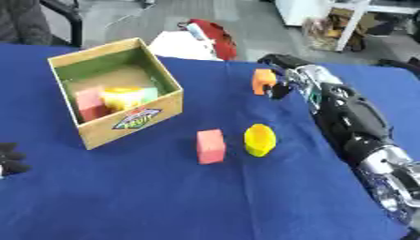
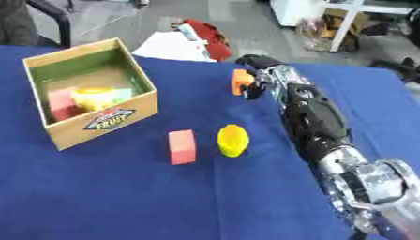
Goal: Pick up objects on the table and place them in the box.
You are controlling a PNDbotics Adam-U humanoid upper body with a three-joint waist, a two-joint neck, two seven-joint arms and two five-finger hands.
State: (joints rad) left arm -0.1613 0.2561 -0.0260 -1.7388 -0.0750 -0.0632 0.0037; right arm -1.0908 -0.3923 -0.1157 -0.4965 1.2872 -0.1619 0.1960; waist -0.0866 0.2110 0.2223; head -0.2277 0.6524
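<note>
An open cardboard box (image 1: 167, 108) stands at the left on the blue table, holding a pink block (image 1: 89, 103), a yellow piece (image 1: 123, 96) and a green piece. My right hand (image 1: 281, 77) reaches in from the right, its fingers open beside an orange block (image 1: 262, 80) at the far middle of the table. A pink block (image 1: 211, 146) and a yellow hexagonal piece (image 1: 260, 139) lie side by side on the cloth in front of it. My left hand (image 1: 10, 158) shows at the left edge, its dark fingers relaxed.
The blue table cloth (image 1: 164, 201) fills most of the view. Beyond the far edge lie a red and white bundle (image 1: 197, 40) on the floor and a white shelf (image 1: 344, 18).
</note>
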